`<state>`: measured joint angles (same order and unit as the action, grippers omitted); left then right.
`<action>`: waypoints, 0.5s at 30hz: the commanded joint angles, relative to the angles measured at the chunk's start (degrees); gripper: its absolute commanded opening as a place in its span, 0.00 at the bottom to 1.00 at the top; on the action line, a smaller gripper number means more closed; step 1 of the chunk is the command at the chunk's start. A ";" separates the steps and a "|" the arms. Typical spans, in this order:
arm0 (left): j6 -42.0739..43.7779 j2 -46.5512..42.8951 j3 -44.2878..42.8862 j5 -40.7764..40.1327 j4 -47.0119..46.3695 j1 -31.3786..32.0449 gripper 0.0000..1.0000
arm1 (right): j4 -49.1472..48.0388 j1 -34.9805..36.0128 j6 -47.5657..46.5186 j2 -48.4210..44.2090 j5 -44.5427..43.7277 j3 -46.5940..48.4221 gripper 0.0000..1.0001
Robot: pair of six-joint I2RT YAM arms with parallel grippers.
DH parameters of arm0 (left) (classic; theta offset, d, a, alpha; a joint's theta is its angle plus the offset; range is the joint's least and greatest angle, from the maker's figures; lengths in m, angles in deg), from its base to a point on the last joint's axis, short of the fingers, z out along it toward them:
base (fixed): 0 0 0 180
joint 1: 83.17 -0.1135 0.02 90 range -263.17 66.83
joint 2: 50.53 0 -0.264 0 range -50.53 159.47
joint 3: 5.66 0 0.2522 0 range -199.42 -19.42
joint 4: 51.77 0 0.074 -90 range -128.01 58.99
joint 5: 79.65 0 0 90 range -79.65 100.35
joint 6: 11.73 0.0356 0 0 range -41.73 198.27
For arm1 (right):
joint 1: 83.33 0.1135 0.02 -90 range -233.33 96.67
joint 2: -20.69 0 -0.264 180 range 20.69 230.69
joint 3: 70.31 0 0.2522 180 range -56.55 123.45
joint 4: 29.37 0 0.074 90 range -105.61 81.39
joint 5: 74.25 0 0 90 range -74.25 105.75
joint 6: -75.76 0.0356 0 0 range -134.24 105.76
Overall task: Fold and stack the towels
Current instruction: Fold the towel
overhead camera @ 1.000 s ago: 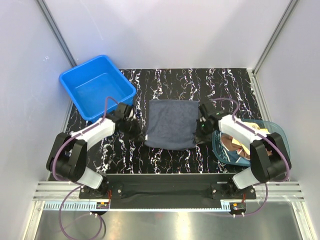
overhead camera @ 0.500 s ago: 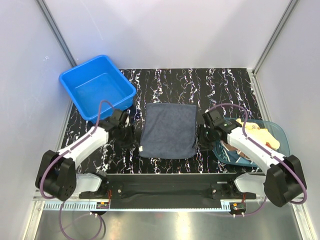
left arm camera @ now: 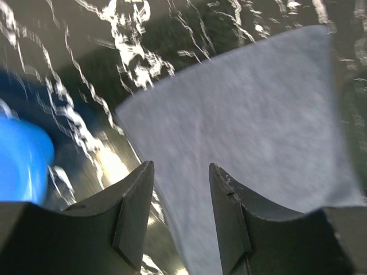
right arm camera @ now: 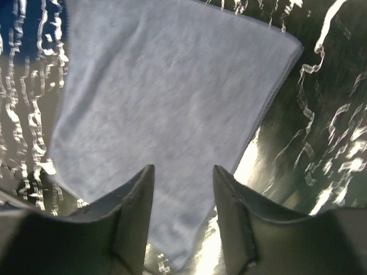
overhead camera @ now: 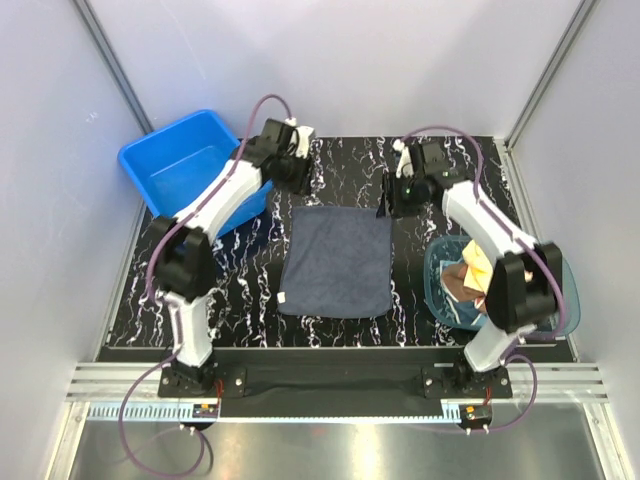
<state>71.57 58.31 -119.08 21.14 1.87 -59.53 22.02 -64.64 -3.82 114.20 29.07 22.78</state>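
A dark navy-grey towel (overhead camera: 335, 262) lies flat and unfolded in the middle of the table. My left gripper (overhead camera: 297, 178) hovers just beyond its far left corner, open and empty. In the left wrist view the towel (left arm camera: 246, 114) spreads ahead of the open left gripper (left arm camera: 180, 172). My right gripper (overhead camera: 393, 197) hangs over the far right corner, also open and empty. The right wrist view shows the towel (right arm camera: 172, 97) below the open right gripper (right arm camera: 183, 172). More towels, a brown one (overhead camera: 462, 281) and a yellow one (overhead camera: 481, 263), sit crumpled in the bowl.
A blue plastic tub (overhead camera: 190, 170) stands at the far left, close to my left arm; its edge (left arm camera: 23, 154) shows in the left wrist view. A translucent teal bowl (overhead camera: 555, 275) sits at the right, beside the right arm. White walls surround the black marbled table (overhead camera: 240, 290).
Both grippers went from shut to open and let go of the dark towel. Both arms swung from its near sides to its far corners. The towel settled flat.
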 commanded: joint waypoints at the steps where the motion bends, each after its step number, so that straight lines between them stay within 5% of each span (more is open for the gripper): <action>1: 10.29 9.00 -9.21 -0.94 6.34 -0.17 0.48 | 2.62 -3.83 -10.14 6.23 10.11 7.48 0.54; 6: 15.12 20.95 -21.27 -1.90 10.56 -0.52 0.49 | 7.54 -6.04 -19.81 15.37 15.68 14.70 0.57; 15: 20.75 26.07 -24.44 -5.07 9.51 -3.24 0.50 | 12.21 -9.38 -27.46 29.96 14.37 26.31 0.57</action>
<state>88.33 84.69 -139.27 18.19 12.34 -60.98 31.85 -72.59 -26.47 141.39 42.01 45.42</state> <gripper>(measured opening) 0.496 0.569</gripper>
